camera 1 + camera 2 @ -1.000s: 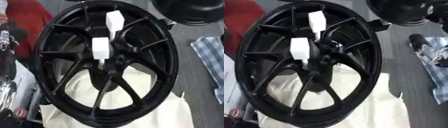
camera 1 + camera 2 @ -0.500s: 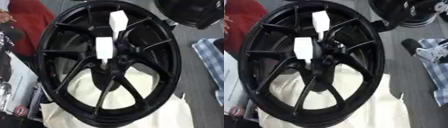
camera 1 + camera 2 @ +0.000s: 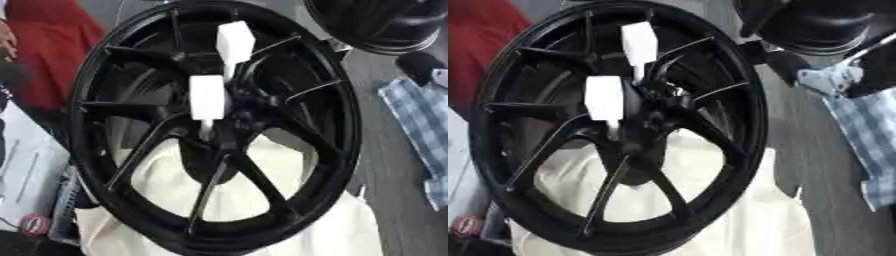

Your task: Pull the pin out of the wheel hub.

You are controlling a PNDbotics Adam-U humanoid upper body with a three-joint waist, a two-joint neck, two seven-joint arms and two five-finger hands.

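Pins (image 3: pixel 208 97), two white blocks, upright in black wheel hub (image 3: pixel 229 117)

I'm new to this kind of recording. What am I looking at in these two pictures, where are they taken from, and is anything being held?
Both pictures come from the two eyes of a camera in a humanoid robot's head, looking down at its work. A large black spoked wheel rim lies on a cream cloth. Two white block-shaped pins stand out of the hub at its centre. A blue checked cloth lies at the right, and a second black wheel sits at the top right. Neither robot hand shows, so nothing is held.
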